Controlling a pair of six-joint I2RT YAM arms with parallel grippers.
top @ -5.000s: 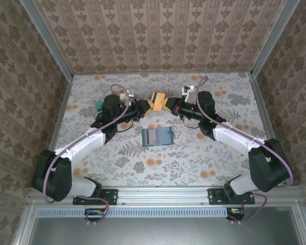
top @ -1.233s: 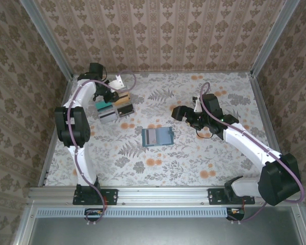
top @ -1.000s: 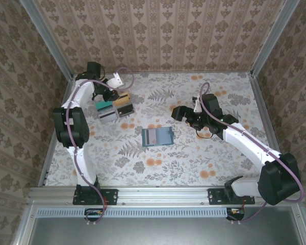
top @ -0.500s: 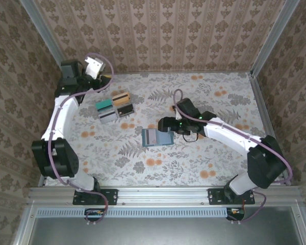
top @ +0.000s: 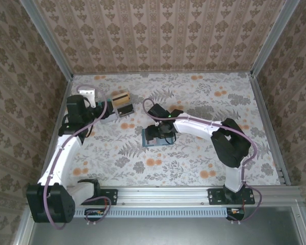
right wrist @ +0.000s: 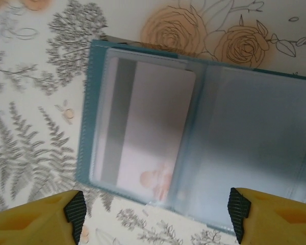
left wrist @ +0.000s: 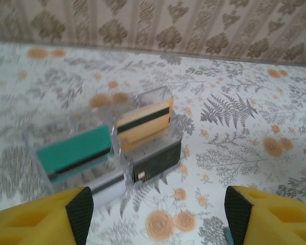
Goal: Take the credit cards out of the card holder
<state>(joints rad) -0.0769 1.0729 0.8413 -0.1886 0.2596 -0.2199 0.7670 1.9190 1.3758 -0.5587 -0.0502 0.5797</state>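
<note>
Teal card holder [right wrist: 255, 148], cut off rightward, veils 1 blurred grey card [right wrist: 148, 122].

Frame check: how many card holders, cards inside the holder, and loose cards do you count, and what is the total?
Card holder: 1
Card inside it: 1
Loose cards: 4
Total: 6

Your right arm bends in from four o'clock across the floral table [top: 209, 163], and your right gripper [top: 155, 131] sits directly over the teal card holder [top: 149, 144] near the centre. At ten o'clock from the holder lie the credit cards [top: 123, 98], the farthest one tan-orange with a dark stripe. Your left gripper [top: 103, 115] sits at their eight o'clock side, its jaws too small to read.
</note>
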